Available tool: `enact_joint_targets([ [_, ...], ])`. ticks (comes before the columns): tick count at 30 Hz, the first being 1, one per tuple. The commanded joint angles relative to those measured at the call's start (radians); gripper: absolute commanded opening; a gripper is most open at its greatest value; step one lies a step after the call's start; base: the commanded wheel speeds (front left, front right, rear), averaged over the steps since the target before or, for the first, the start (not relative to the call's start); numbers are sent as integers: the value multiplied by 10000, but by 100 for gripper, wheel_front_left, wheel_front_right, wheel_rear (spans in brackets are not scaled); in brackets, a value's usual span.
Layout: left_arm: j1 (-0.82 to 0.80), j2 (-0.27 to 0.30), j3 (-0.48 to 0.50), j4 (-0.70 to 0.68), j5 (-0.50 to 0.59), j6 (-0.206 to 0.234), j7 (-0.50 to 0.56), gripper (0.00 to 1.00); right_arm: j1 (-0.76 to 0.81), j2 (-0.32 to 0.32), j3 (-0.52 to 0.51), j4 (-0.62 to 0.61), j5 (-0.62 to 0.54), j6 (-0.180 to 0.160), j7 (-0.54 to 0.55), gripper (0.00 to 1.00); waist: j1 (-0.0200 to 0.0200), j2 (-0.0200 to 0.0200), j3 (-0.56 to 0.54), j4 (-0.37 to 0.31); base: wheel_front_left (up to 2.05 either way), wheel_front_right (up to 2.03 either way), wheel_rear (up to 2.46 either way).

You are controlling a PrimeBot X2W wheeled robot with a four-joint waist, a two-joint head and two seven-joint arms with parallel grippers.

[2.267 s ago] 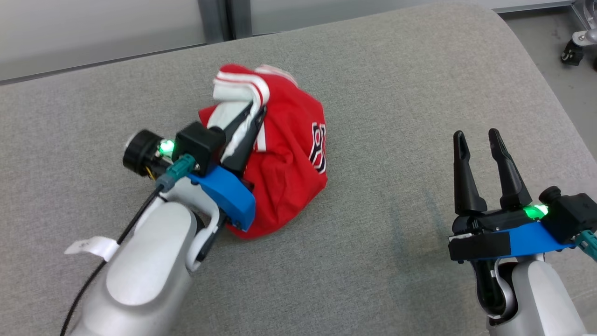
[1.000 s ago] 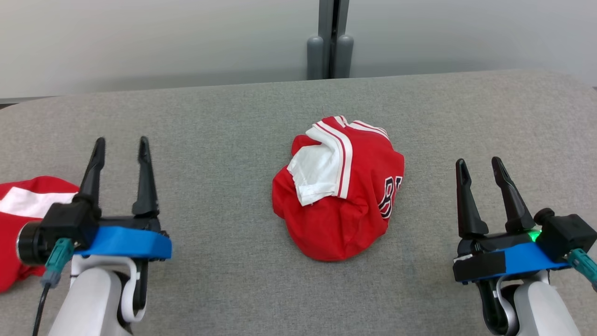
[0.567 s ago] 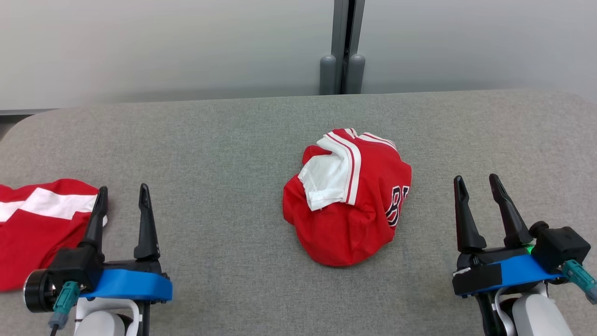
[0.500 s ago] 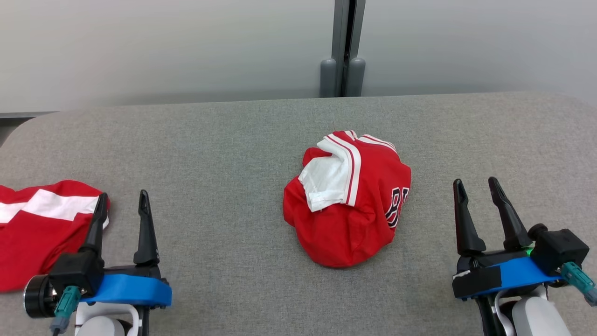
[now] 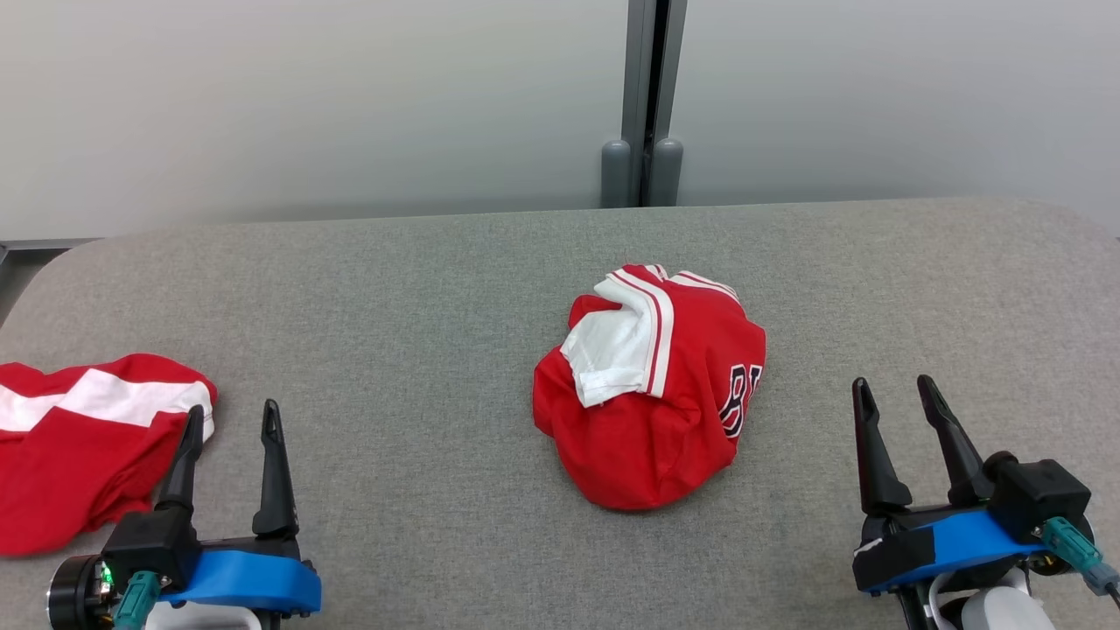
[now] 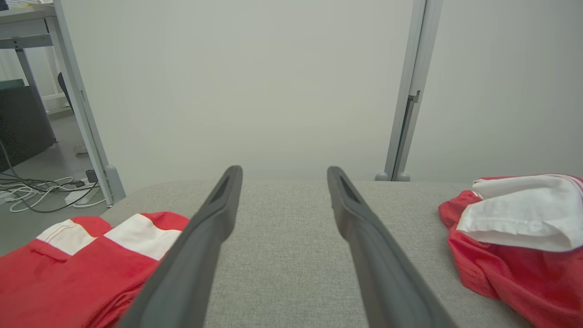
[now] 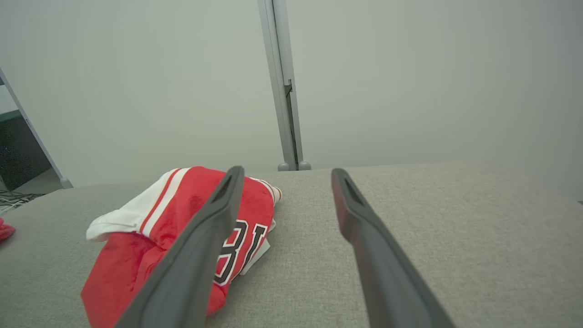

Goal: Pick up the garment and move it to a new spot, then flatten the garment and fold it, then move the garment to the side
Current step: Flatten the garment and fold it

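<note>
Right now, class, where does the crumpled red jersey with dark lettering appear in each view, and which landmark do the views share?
Head view: jersey at the centre.
Left wrist view: jersey at the right edge.
Right wrist view: jersey at lower left.
Shared landmark: grey upright post behind it.

Indoor test area of the lab or office type. The work surface is a bench (image 5: 420, 289) covered in grey woven fabric, with rounded corners. It stands against plain, pale partition panels (image 5: 306, 105) joined by a grey metal post (image 5: 643, 87) on 2 rounded feet. In the left wrist view, past the bench's far left corner, loose white and black cables (image 6: 34, 187) lie on a grey floor (image 6: 54, 157). A dark cabinet (image 6: 20, 123) and a pale metal-framed table (image 6: 23, 13) stand near them.
</note>
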Motion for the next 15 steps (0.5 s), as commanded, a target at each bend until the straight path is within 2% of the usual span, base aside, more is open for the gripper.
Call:
enact_joint_targets([
  [1, 108, -52, 62, -23, 86, -25, -26, 100, 77, -40, -12, 74, -53, 1, -31, 100, 0, 0, -29, -13, 0, 0, 0],
  [15, 245, -185, 361, 124, 303, -228, -27, 100, 61, -40, 99, 396, -38, 1, -31, 100, 0, 0, -218, -50, 0, 0, 0],
])
